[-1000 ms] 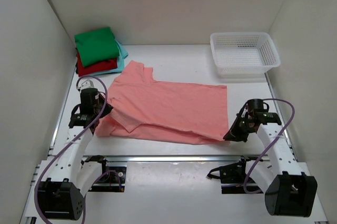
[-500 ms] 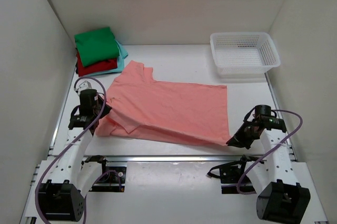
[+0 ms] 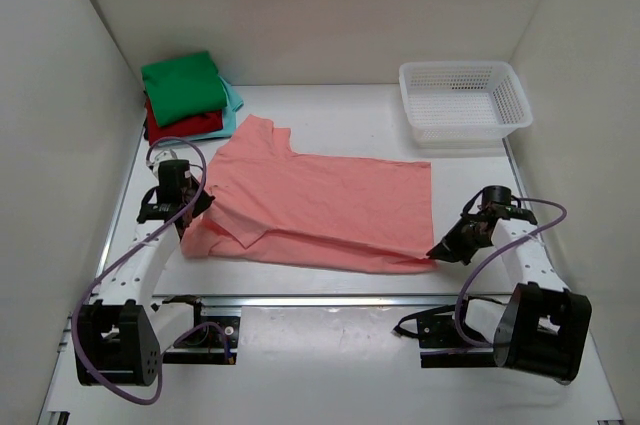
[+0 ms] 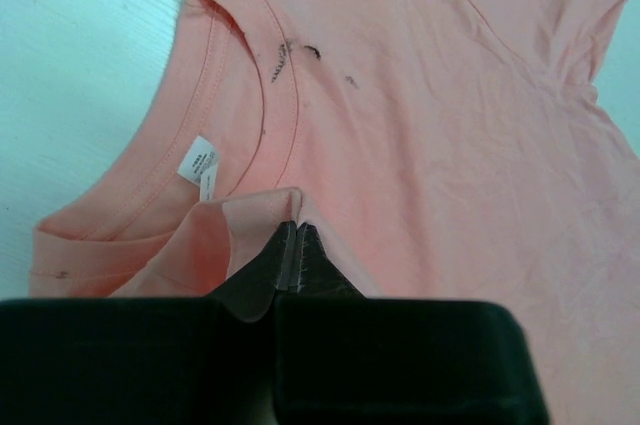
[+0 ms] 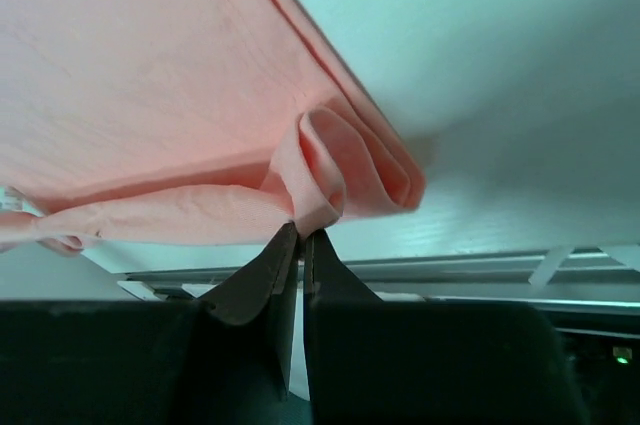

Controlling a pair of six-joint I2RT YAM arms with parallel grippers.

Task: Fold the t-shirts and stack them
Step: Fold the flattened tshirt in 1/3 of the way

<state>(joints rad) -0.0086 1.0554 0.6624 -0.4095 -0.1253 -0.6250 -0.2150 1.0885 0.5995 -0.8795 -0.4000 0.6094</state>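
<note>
Though partly hidden, seemingly four t-shirts [image 3: 330, 205]

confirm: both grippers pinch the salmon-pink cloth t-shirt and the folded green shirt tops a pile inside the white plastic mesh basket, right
The pile isn't in the white plastic mesh basket; the top external view shows it on the table, far left, folded green shirt on top. Left gripper and right gripper do pinch the salmon-pink cloth t-shirt.

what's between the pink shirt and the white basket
Nothing. In the top view, only bare tabletop separates the salmon-pink t-shirt from the white mesh basket.
</note>
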